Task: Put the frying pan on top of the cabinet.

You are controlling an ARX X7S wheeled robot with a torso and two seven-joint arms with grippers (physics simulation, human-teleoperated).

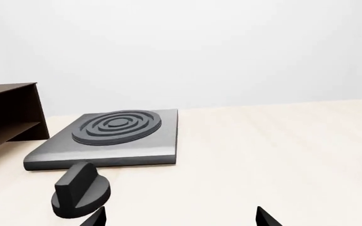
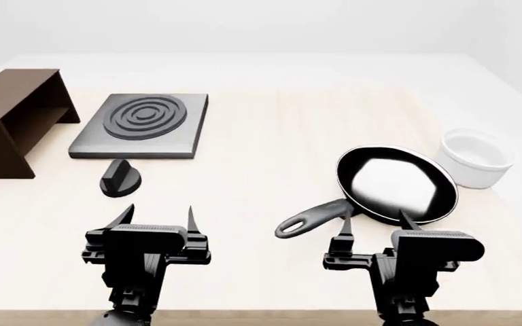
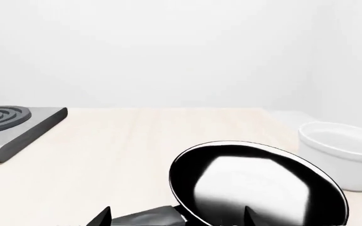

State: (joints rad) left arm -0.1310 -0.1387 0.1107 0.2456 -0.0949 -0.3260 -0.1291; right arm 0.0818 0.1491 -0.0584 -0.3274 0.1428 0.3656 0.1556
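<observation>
Surface: a pale, light-wood table (image 2: 270, 142) fills the head view, its near edge running just below the two arms.
Room: plain white walls behind the table, evenly lit, with nothing on them.
Frying pan: the frying pan (image 2: 395, 185) sits flat on the table at the right, glossy inside catching the light, its dark grey handle reaching toward the robot and to the left.
Cabinet: the cabinet (image 2: 11, 119) stands at the table's far left, open side and inner shelf showing, well apart from the pan.
Hotplate: a square grey hotplate (image 2: 141, 123) with rings lies just right of the cabinet.
Knob: a small black knob (image 2: 119, 178) rests on the table in front of the hotplate.
Bowl: a white bowl (image 2: 475, 157) sits just beside the pan's far right rim.
Left gripper: the left gripper (image 2: 155, 216) hovers spread apart, holding nothing.
Right gripper: the right gripper (image 2: 374, 221), fingers parted and empty, hangs over the pan's near rim where the handle joins.
</observation>
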